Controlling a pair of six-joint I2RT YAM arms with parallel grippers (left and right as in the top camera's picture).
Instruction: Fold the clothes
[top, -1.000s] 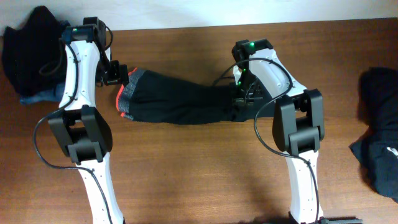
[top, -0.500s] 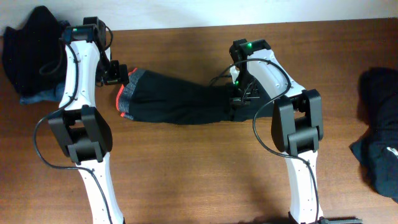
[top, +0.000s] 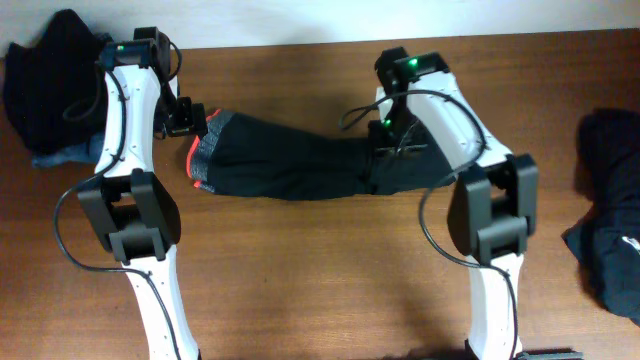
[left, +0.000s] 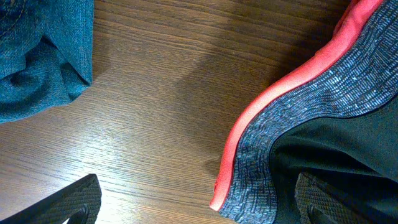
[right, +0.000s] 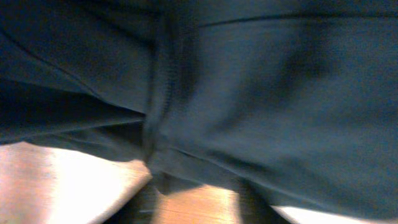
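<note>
A long black garment (top: 290, 160) with a red-trimmed grey waistband (top: 198, 150) lies stretched across the middle of the wooden table (top: 320, 280). My left gripper (top: 188, 118) hovers at the waistband end. In the left wrist view it (left: 202, 202) is open, with the red trim (left: 273, 106) running between its fingers (left: 78, 199). My right gripper (top: 386, 158) is over the garment's right end. The right wrist view is blurred and filled with dark cloth (right: 249, 93). There the right gripper (right: 196, 208) stands open, bare wood showing between its dark fingers.
A heap of black clothes (top: 50, 80) with blue denim jeans (top: 55, 155) under it sits at the back left; the denim (left: 37, 56) lies close to my left gripper. Another dark garment (top: 610, 200) lies at the right edge. The table's back edge runs along a white wall.
My right gripper has opened and let go of the garment's right end, and the right arm's elbow has swung to the right. The left arm has not moved.
</note>
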